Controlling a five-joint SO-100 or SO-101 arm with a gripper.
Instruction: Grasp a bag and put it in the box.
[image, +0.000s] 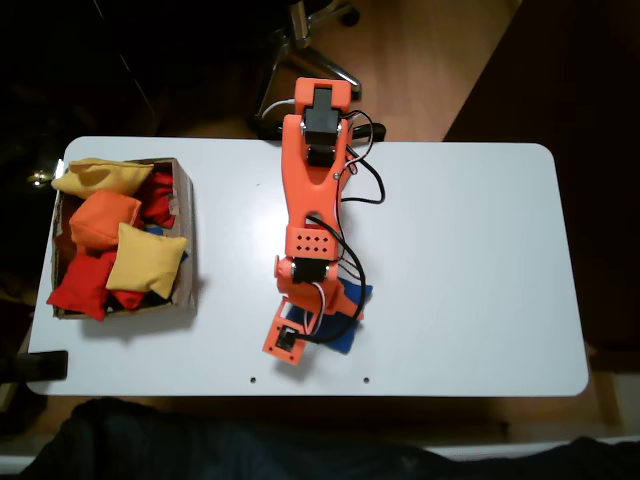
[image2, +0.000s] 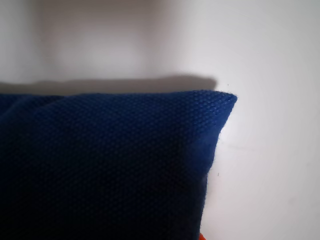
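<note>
Fixed view, left: shallow brown cardboard box already piled with yellow, orange and red bean bags. Centre: orange arm's gripper is down over the royal-blue square fabric bean bag on the white table; jaws are open, but how wide cannot be told. Lift, carry and drop remain.

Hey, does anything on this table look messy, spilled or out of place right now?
The box at the table's left end is overfull: yellow, orange and red bags are heaped above its walls, one yellow bag draping over the rim. The blue bag lies under the arm.
</note>
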